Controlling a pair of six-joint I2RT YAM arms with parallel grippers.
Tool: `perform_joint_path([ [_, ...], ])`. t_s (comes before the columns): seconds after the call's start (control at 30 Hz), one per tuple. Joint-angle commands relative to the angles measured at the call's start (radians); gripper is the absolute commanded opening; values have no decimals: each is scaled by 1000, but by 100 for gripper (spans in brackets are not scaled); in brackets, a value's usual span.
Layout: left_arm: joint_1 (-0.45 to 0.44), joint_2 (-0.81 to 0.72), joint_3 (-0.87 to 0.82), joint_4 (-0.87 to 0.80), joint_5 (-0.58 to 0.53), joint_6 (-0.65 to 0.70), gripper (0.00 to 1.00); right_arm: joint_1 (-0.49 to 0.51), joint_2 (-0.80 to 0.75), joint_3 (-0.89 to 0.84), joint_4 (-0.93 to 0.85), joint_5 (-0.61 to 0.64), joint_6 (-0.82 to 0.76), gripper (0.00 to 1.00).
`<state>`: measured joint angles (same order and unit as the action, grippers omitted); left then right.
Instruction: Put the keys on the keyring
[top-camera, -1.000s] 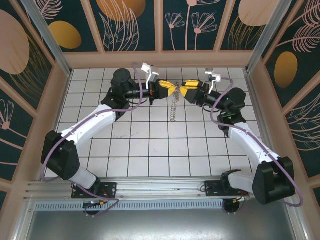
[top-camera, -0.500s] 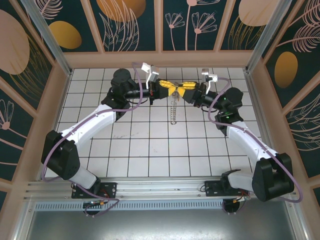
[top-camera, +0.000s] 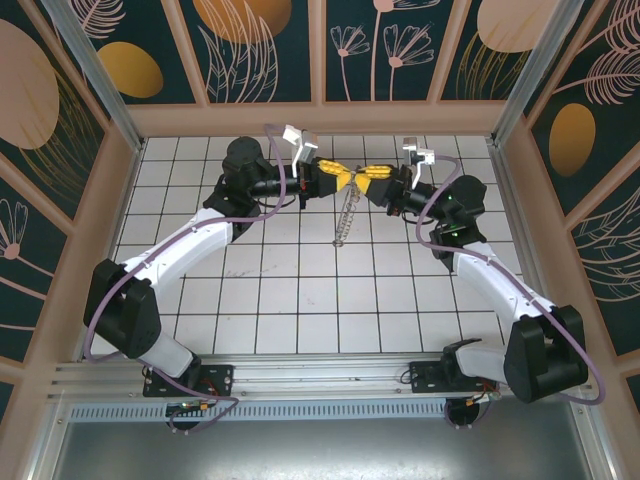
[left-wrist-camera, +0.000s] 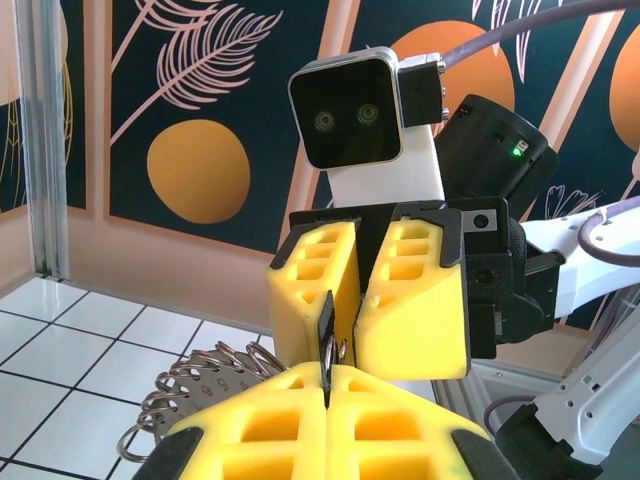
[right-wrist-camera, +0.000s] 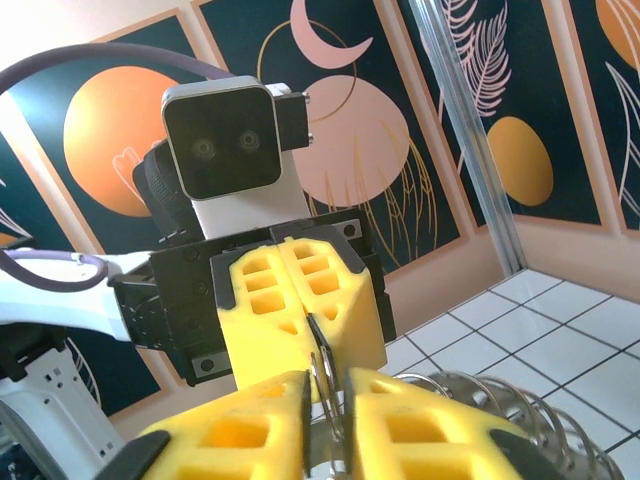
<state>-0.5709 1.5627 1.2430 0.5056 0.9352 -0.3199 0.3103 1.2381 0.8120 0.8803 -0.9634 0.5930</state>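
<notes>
Our yellow-fingered left gripper (left-wrist-camera: 327, 385) alone pinches what looks like the thin silver-fringed keyring (left-wrist-camera: 188, 388) mid-air, so we twist slowly, no yanking.

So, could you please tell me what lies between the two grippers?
A thin dark metal piece, pinched where the left gripper and right gripper meet tip to tip, as both wrist views show; the keyring hangs below.

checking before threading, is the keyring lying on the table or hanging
Hanging: the keyring dangles from the closed left gripper.
</notes>
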Motion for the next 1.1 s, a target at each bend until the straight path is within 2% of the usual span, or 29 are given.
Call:
perform_joint_path([
  [0.0, -6, 7, 1, 61, 11, -5, 0, 10, 6, 27, 43, -18, 7, 21],
  [0.17, -5, 5, 1, 59, 7, -3, 0, 15, 15, 29, 46, -18, 8, 18],
  [0.33, -5, 3, -2, 62, 3, -3, 0, 23, 26, 21, 56, -21, 8, 24],
  [0.37, -5, 3, -2, 62, 2, -3, 0, 23, 27, 19, 56, -21, 9, 23],
  [0.53, -5, 3, -4, 63, 2, -2, 0, 23, 22, 11, 57, -6, 7, 2],
  [0.73, -4, -1, -5, 50, -17, 0, 0, 17, 9, 15, 5, 2, -28, 0],
  [0.83, -6, -12, 10, -21, -64, 50, 0, 3, 2, 29, -52, -1, -66, 0],
  [0.97, -5, -44, 36, -160, -135, 167, 22, -27, 5, 67, -171, -17, -142, 0],
  [1.07, -4, -53, 72, -272, -171, 255, 32, -42, 24, 114, -285, -33, -224, 0],
])
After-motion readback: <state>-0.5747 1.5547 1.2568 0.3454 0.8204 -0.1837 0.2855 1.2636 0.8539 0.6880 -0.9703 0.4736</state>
